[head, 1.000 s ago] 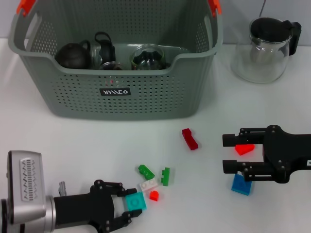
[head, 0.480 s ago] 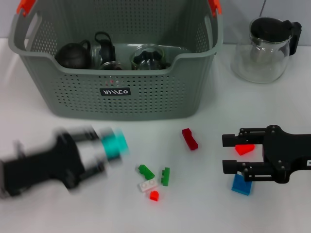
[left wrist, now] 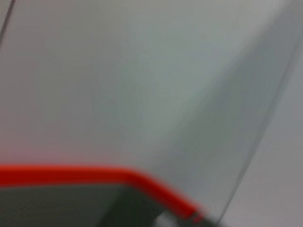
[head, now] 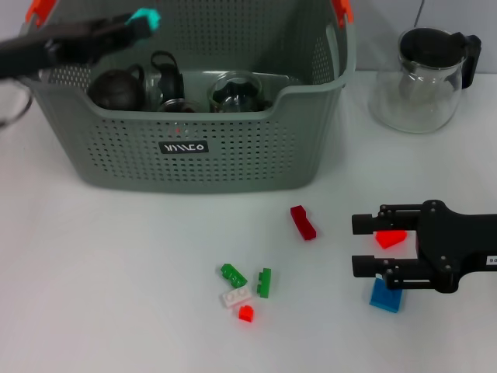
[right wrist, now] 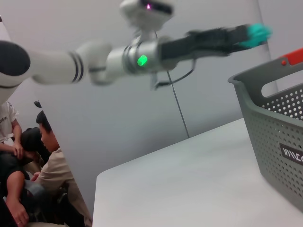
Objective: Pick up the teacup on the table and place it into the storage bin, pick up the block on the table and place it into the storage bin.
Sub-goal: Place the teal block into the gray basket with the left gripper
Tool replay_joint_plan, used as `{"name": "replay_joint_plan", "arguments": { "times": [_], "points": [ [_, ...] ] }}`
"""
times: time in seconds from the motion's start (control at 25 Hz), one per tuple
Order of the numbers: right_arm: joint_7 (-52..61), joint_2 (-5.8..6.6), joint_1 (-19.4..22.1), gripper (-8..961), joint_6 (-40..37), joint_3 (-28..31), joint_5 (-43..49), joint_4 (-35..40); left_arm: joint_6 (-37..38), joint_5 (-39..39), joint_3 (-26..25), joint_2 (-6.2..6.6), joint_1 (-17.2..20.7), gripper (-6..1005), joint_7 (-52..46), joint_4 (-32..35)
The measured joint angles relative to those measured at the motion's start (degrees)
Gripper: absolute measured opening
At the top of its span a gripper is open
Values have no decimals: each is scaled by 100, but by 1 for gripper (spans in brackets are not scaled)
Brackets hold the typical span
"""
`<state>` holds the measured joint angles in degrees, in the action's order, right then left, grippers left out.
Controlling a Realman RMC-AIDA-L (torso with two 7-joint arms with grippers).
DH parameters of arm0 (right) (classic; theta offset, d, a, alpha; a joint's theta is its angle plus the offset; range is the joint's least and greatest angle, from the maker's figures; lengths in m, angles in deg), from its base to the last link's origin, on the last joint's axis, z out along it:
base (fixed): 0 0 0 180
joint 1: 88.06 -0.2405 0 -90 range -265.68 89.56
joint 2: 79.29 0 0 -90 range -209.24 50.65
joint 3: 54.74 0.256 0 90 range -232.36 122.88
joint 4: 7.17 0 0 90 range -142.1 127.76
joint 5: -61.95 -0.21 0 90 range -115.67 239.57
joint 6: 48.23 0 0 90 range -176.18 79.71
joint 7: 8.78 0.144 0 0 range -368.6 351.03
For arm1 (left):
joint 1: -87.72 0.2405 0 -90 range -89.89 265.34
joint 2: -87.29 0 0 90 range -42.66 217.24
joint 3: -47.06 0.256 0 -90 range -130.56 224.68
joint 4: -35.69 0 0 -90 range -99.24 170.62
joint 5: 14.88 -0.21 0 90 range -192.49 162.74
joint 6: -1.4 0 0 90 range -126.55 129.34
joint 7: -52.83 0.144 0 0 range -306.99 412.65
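Above the basket's (head: 194, 167) left rim, the left gripper (head: 138, 22) grips a teal block (head: 145, 17); right gripper (head: 363, 245) wide.

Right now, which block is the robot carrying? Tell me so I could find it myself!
Look at the big grey-green storage bin at the back of the table. Above its back left corner, the left gripper holds a teal block in the air. It is the only teal one; the others lie on the table.
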<state>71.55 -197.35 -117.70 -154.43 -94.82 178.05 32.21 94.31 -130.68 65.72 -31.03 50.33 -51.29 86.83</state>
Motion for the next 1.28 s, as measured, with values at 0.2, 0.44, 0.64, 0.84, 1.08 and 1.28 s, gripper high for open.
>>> {"name": "replay_joint_plan", "arguments": {
  "times": [0.2, 0.44, 0.64, 0.84, 1.08, 1.28],
  "points": [
    [-3, -2, 7, 686, 11, 2, 0, 0, -1697, -677, 1881, 368, -449, 487, -1521, -3],
    [-22, -3, 11, 684, 31, 8, 0, 0, -2782, -1945, 2760, 285, -848, 506, -2339, -141],
    [-26, -8, 19, 683, 45, 9, 0, -4, -3134, -2396, 3087, 189, -942, 522, -2793, -194],
    [-27, -7, 28, 682, 51, 18, 0, -8, -2776, -1881, 3007, 102, -625, 537, -2561, 256],
    [-71, -7, 28, 681, 52, 49, 0, -9, -1626, 140, 2248, -109, 224, 602, -857, 727],
    [-71, -7, 57, 680, 112, 160, 2, -22, -209, 1149, 1605, -321, 1052, 646, 978, 428]
  ]
}}
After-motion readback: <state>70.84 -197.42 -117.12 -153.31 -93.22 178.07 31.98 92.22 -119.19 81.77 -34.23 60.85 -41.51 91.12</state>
